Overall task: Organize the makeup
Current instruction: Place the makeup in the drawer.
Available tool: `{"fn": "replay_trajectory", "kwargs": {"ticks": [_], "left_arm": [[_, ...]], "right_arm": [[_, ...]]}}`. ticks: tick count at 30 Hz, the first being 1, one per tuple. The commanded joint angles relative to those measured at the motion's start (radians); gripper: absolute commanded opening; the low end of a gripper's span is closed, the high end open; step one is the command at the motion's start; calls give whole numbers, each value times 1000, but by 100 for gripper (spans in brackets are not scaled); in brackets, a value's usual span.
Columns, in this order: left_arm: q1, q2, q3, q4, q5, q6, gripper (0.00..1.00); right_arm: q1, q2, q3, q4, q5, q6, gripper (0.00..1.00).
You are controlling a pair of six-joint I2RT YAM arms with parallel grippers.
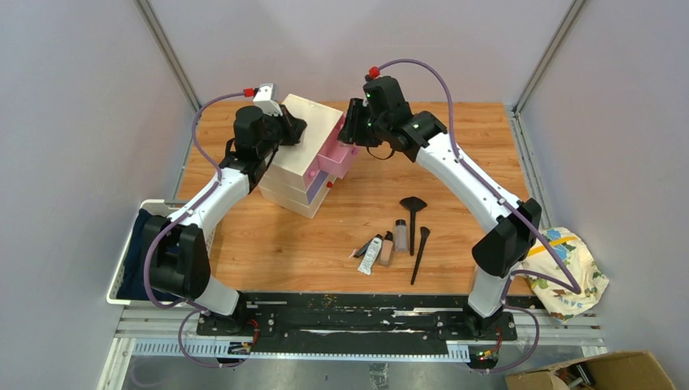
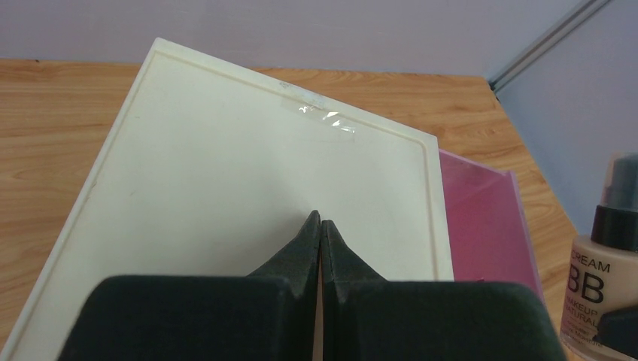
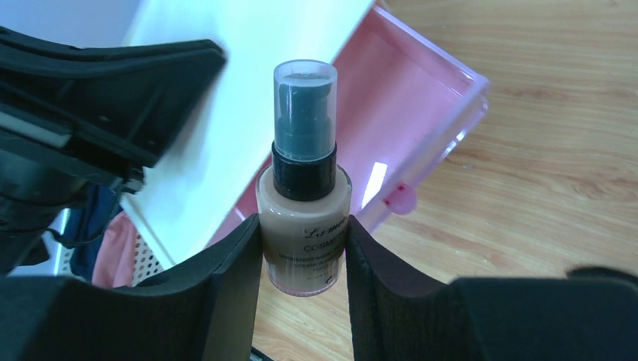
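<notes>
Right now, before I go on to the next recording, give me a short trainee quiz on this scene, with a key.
1. True or false: the left gripper stands open over the cream box.
2. What does the right gripper hold? A) a lipstick B) a beige pump bottle C) a comb
3. How many black-handled brushes lie on the table?
Key: 1 false, its fingers are shut together. 2 B, gripped upright near the open pink drawer. 3 two.
</notes>
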Motion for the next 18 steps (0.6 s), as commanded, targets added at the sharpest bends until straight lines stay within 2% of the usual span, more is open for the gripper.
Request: {"fn": "replay_trajectory", "kwargs": {"ticks": [1,6,13,14,16,18], "left_arm": [[-10,43,-41,-223,12,25,0],[-10,42,-39,-242,10,31,0],[-10,39,-37,-251,5,36,0],[-10,41,-38,-251,5,36,0],[-10,41,-39,-252,5,36,0],[-10,40,-39,-253,5,34,0]], "right_arm": [[30,38,81,43,-23,-5,0],[34,106,150,0,-17,8,0],[35,104,90,-1,5,24,0],[35,104,90,-2,3,22,7],[34,104,92,-1,-4,20,31],[34,103,96,1,-6,17,42]]}}
